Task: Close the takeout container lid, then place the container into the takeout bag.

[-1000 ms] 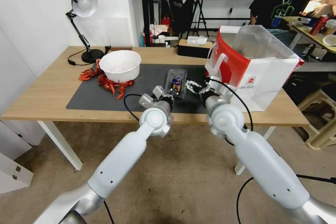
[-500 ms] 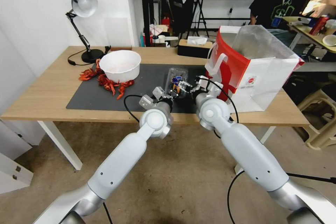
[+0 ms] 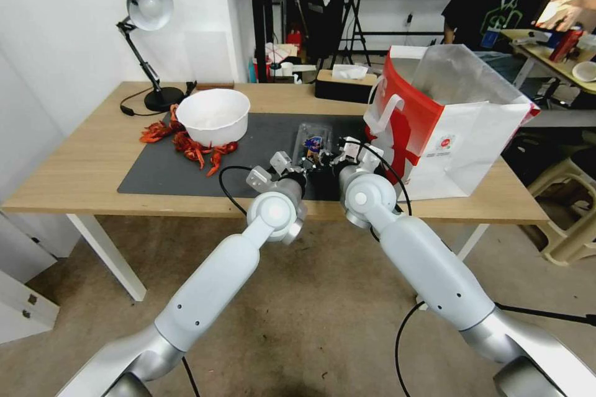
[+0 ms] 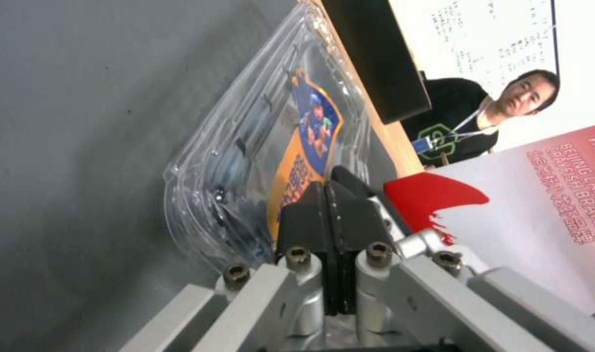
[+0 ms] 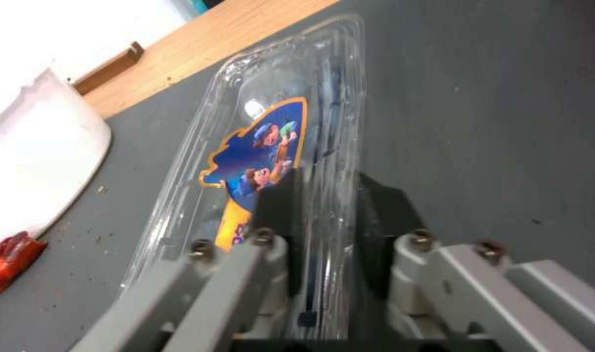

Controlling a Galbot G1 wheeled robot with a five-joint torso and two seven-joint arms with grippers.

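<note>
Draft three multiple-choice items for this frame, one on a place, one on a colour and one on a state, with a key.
1. Where does the takeout container lie?
A. inside the white bowl
B. on the dark mat, between the bowl and the bag
C. on the floor

2. What colours is the outside of the takeout bag?
A. red and white
B. green and black
C. plain brown

3. How do the left gripper fingers stand?
A. spread wide
B. holding the lamp
C. pressed together beside the container

Key: 1 B, the head view shows the container on the mat, right of the white bowl and left of the bag. 2 A, a red panel and a white panel face the head camera. 3 C, the left wrist view shows the two dark fingers meeting with no gap, against the labelled lid.
</note>
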